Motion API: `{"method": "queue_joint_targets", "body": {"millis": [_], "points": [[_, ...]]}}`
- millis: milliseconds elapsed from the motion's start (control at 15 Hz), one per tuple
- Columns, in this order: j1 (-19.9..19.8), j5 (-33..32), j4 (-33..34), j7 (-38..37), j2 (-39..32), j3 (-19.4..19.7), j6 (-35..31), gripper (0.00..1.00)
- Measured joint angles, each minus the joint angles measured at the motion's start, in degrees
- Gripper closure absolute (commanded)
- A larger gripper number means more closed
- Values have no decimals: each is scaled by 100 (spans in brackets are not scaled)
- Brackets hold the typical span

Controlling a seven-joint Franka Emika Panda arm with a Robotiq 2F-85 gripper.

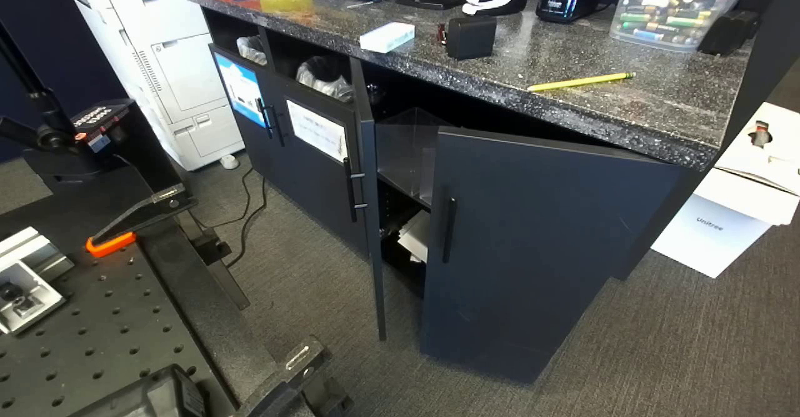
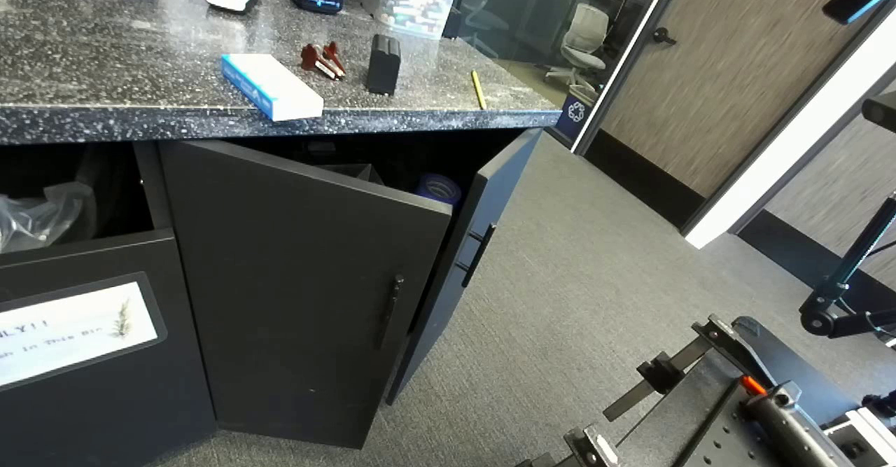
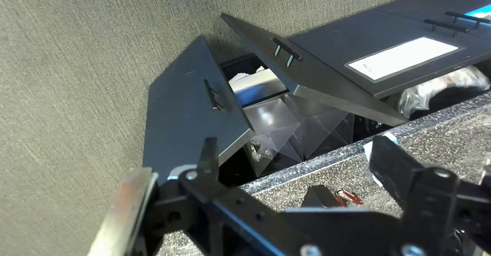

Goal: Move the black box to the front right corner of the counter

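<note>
The black box (image 1: 472, 38) stands on the counter (image 1: 537, 107) near the front edge. It also shows in an exterior view (image 2: 383, 65), upright between the red staple remover and the pencil. In the wrist view the black box (image 3: 319, 197) is partly hidden behind the gripper's body. The counter's speckled top also shows in an exterior view (image 2: 161, 54) and in the wrist view (image 3: 441, 139). My gripper (image 3: 297, 150) is open, its fingers wide apart with nothing held between them. It appears above the counter with the box below it. It is out of view in both exterior views.
A white and blue carton (image 2: 276, 85), a red staple remover (image 2: 323, 61) and a yellow pencil (image 1: 581, 82) lie near the box. A clear bin of batteries (image 1: 662, 17) stands behind. Two cabinet doors (image 1: 531, 248) hang open below the counter's front edge.
</note>
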State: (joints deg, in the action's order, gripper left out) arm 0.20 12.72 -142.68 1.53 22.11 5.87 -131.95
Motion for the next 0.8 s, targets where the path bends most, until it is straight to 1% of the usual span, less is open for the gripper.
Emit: {"method": "queue_joint_targets", "body": {"millis": [200, 267, 400, 600, 800], "points": [[0, 14, -3, -1, -216, -2, -111, 0], [-1, 21, 41, -1, -420, -2, -254, 0], [-1, 26, 304, -21, -1048, -2, -551, 0], [-4, 26, 1016, -147, -2170, -19, -732, 0], [-14, 38, 1983, -286, -3289, -59, -736, 0]]}}
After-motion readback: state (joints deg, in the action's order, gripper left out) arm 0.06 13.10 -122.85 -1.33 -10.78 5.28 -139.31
